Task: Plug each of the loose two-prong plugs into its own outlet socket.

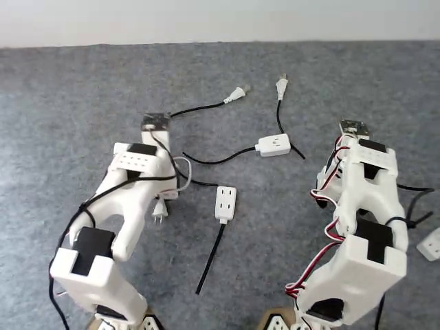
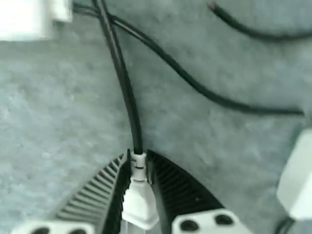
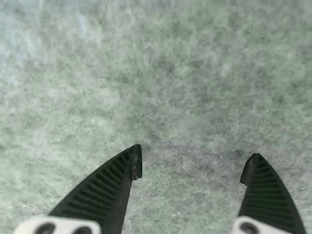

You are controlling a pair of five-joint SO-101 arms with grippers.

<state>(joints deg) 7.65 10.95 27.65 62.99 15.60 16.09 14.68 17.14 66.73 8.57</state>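
Two arms, six task items, one grey carpet point(image 1: 69, 103). Item one: left gripper point(image 2: 138, 157), jaws clamped on the body of a white two-prong plug point(image 2: 139, 197), with its black cord point(image 2: 124, 87) running out ahead between the fingertips. I judge the hold is on the body so the prongs are left free for a socket. Item two: two-socket tap point(image 1: 225, 202), flat on the carpet just beside my left arm with its slots facing up, probably the nearest target. Item three: second outlet block point(image 1: 273, 144), farther out, between the arms. Items four and five: two plugs near each other point(image 1: 280, 84), loose near the carpet's far edge, well apart from the outlets. Item six: third outlet block, to the right of my right arm. Right gripper point(image 3: 195, 161): fingers spread wide with nothing between them, above bare carpet, idle by my reckoning. Backdrop: pale wall point(image 1: 206, 20).
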